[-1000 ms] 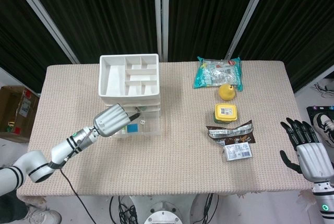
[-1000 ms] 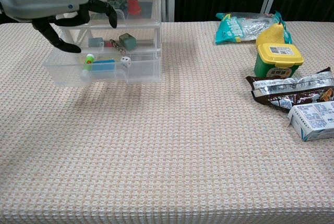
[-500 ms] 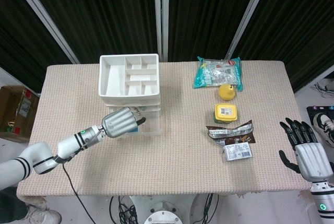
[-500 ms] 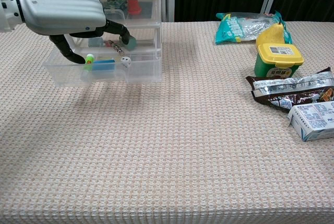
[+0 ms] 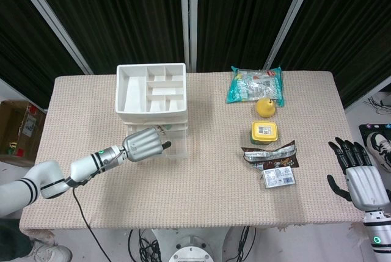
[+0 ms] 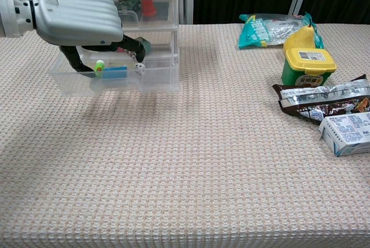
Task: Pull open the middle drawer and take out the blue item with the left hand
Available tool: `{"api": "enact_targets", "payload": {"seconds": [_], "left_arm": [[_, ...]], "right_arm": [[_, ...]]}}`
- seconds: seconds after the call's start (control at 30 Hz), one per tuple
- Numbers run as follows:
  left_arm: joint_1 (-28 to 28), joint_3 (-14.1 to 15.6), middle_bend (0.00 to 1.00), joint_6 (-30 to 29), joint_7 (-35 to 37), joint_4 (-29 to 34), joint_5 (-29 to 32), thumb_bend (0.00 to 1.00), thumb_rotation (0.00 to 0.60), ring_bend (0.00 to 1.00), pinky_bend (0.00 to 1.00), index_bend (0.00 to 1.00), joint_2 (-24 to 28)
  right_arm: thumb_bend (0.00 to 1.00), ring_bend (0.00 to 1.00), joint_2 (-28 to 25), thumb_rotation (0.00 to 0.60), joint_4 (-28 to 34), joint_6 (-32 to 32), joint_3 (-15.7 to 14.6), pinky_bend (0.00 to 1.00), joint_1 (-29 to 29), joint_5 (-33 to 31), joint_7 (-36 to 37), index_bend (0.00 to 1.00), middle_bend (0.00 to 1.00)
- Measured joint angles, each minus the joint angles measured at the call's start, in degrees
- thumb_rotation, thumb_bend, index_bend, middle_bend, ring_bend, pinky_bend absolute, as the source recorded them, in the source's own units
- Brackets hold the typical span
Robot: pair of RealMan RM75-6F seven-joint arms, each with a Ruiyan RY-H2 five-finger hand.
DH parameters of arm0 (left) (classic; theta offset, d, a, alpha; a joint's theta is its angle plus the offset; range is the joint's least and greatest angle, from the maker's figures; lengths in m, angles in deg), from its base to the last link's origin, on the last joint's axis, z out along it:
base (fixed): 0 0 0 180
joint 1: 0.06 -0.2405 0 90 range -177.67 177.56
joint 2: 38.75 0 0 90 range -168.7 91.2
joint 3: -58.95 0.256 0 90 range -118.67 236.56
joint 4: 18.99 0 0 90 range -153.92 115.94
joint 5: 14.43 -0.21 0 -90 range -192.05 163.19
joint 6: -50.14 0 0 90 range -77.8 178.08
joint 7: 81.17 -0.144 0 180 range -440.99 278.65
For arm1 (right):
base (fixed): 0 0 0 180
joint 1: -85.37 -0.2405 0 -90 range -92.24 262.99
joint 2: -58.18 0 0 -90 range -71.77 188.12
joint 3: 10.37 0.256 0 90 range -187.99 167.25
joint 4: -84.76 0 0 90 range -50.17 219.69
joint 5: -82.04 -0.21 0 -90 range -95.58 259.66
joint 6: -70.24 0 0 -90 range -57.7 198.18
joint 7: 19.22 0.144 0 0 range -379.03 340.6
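Note:
A white drawer unit (image 5: pixel 151 88) stands at the back left of the table. One clear drawer (image 6: pixel 115 84) is pulled out toward me. Inside it lie the blue item (image 6: pixel 114 73), a green and yellow piece (image 6: pixel 99 66) and a white die (image 6: pixel 138 69). My left hand (image 6: pixel 78 15) hovers over the open drawer with its fingers (image 6: pixel 137 50) curled down into it, straddling the blue item without holding it. In the head view the left hand (image 5: pixel 145 144) covers most of the drawer. My right hand (image 5: pixel 360 179) hovers at the table's right front corner, fingers spread, holding nothing.
On the right side lie a teal snack bag (image 5: pixel 255 83), a yellow fruit (image 5: pixel 266 107), a yellow-lidded green jar (image 5: pixel 264 132), a brown wrapper (image 5: pixel 270 154) and a white box (image 5: pixel 278 178). The upper drawers (image 6: pixel 139 8) hold small objects.
My left hand has shifted lower over the open drawer, and its fingers now reach down beside the blue item. The right hand has stayed put.

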Motion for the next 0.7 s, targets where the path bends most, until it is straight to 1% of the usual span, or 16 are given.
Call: {"api": "enact_targets", "payload": {"seconds": [0.13,0.4,0.7], "left_arm": [[0.1,1.0,0.84,-0.8,0.8,-0.5,-0.4,0.06,0.600,0.93,1.00,0.30,-0.5],[0.4,1.8,0.84,-1.2,2.7,-1.9,0.3,0.05,0.600,0.93,1.00,0.35,-1.2],[1.8,2.5,0.84,0.8,4.6,-2.3,1.5,0.05,0.600,0.93,1.00,0.37,-0.8]], "right_arm": [[0.33,0.00,0.1,0.600,0.0,0.5,0.1,0.00,-0.2,-0.3,-0.2,0.00,0.00],[0.33,0.00,0.2,0.600,0.3,0.3,0.3,0.00,-0.2,-0.6,-0.4,0.00,0.00],[0.33,0.00,0.3,0.600,0.2,0.5,0.4,0.00,-0.1,-0.9,-0.3,0.00,0.00]]}}
